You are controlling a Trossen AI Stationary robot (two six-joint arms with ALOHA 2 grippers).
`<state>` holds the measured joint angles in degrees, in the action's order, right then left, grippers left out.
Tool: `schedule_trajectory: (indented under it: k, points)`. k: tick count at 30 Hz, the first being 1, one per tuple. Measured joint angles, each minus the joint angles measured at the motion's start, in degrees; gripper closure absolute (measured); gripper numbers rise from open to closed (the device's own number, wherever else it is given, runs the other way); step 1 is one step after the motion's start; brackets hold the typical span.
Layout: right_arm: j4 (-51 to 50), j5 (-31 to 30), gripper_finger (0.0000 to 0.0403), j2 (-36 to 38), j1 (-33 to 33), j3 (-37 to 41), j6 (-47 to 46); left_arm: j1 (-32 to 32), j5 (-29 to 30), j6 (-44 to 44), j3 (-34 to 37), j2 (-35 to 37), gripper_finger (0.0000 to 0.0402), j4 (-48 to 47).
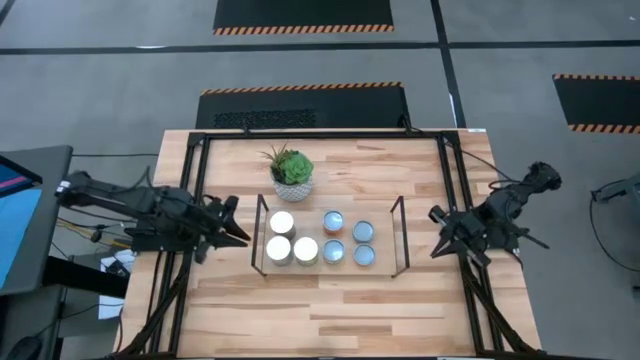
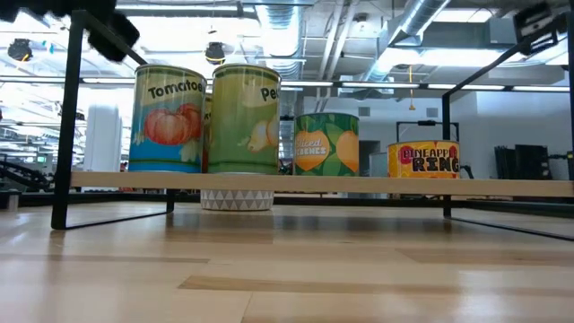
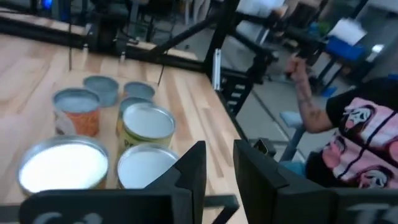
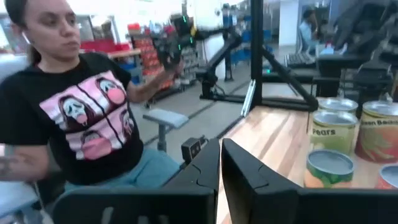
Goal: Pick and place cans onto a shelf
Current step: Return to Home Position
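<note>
The left gripper (image 1: 238,228) is seen just outside one short end of the shelf (image 2: 359,185), its fingers (image 3: 189,171) drawn almost together with nothing between them. Straight ahead of its fingertips the cans (image 1: 306,250) are set upright on the shelf board. The white-topped ones are nearest this gripper and the silvery-blue ones farther off (one is orange-sided). Past the far uprights the right gripper (image 1: 436,218) is pointed towards the cans, its fingers pressed together and empty.
</note>
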<state>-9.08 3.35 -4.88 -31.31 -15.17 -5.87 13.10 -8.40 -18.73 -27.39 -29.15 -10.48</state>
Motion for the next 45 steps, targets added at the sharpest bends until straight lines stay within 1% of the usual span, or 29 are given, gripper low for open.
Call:
schedule_trajectory:
  k: [2,5,7,9,12,17,21,23,28,39,41,45]
  points:
    - [1.66,-0.06,0.036,2.4,-0.02,2.6,-0.09,-0.73,-0.75,0.01,5.46,2.07,0.0333,6.35]
    - [2.51,-0.17,0.036,4.89,-0.04,5.09,-0.09,-1.39,-1.43,1.3,11.04,4.62,0.0333,15.06]
    - [2.45,0.04,0.036,4.74,0.16,5.35,-0.11,-1.71,-0.44,2.55,14.2,6.36,0.0333,18.35]
    - [2.86,0.05,0.036,4.76,0.22,5.35,-0.13,-1.97,1.82,2.08,16.55,7.76,0.0333,20.88]
    - [2.17,0.38,0.036,4.77,0.24,5.3,-0.13,-2.09,4.34,2.55,19.07,10.19,0.0333,21.18]
    - [1.07,1.12,0.036,4.76,0.38,5.3,-0.1,-2.07,4.66,6.07,21.56,14.07,0.0333,22.27]
    - [0.36,0.97,0.036,4.78,0.39,5.3,0.37,-2.11,5.57,6.21,24.18,17.33,0.0333,22.61]
    - [-0.58,-0.05,0.036,4.74,0.6,5.3,1.07,-2.16,5.73,6.54,25.15,18.51,0.0333,23.06]
    - [-2.18,-0.24,0.036,4.74,2.48,5.28,1.82,-2.18,6.24,8.57,26.75,21.12,0.0333,23.91]
    - [-4.15,-0.3,0.036,4.76,9.16,5.28,1.08,-2.2,12.49,10.67,26.81,22.19,0.0333,21.05]
    - [-4.02,-0.4,0.036,4.76,10.46,5.32,1.18,-2.22,12.85,10.67,26.81,22.21,0.0333,21.07]
    - [0.97,-0.46,0.036,4.76,12.61,7.72,1.9,-2.22,12.85,10.63,26.84,22.21,0.0333,21.14]
